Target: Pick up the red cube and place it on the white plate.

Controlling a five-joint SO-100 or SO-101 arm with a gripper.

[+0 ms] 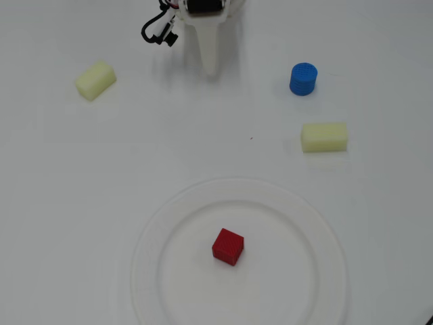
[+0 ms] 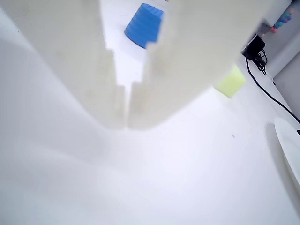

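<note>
In the overhead view the small red cube [image 1: 228,246] rests near the middle of the large white plate [image 1: 162,223], which lies at the bottom centre of the white table. My gripper [image 1: 211,66] is far from it at the top edge, its white fingers pointing down the picture. In the wrist view the gripper [image 2: 126,124] fills much of the upper half of the frame, its two pale fingers closed tip to tip with nothing between them. Only a sliver of the plate's rim [image 2: 289,145] shows at the right edge there; the cube is out of that view.
A blue cylinder [image 1: 303,78] [image 2: 144,26] stands to the right of the gripper. One pale yellow block [image 1: 324,136] [image 2: 230,82] lies below it, another [image 1: 95,80] lies at the left. Black cables [image 2: 262,70] run beyond the table edge.
</note>
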